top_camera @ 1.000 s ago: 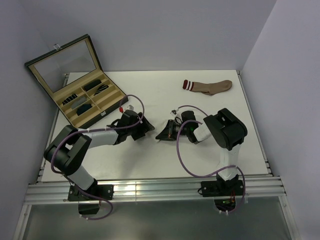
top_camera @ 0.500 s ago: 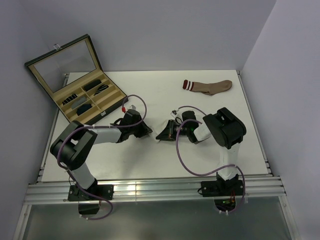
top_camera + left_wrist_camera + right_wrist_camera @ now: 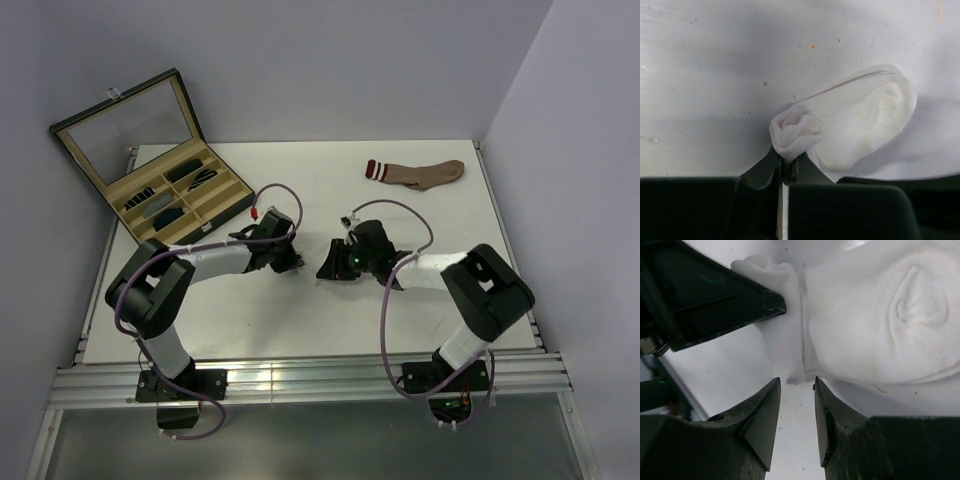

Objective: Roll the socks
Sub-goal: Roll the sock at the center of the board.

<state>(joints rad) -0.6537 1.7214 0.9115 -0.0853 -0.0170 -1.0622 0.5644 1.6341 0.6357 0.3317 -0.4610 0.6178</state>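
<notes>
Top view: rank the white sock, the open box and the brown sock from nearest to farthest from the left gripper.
1. white sock, pinched in the left gripper.
2. open box, back left.
3. brown sock, back right.

Overhead camera surveys the table (image 3: pixel 300 180) — both wrist cameras, close in, share the white sock (image 3: pixel 855 125).

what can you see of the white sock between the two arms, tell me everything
The white sock is a small ankle sock of soft plain knit, lying on the white table. One end is bunched into a loose crumpled fold, and the left pincer is shut on that fold. The rest lies flat and rounded, with a puckered heel. The right pincer is open, its tips just short of the sock's edge, not gripping it.
</notes>
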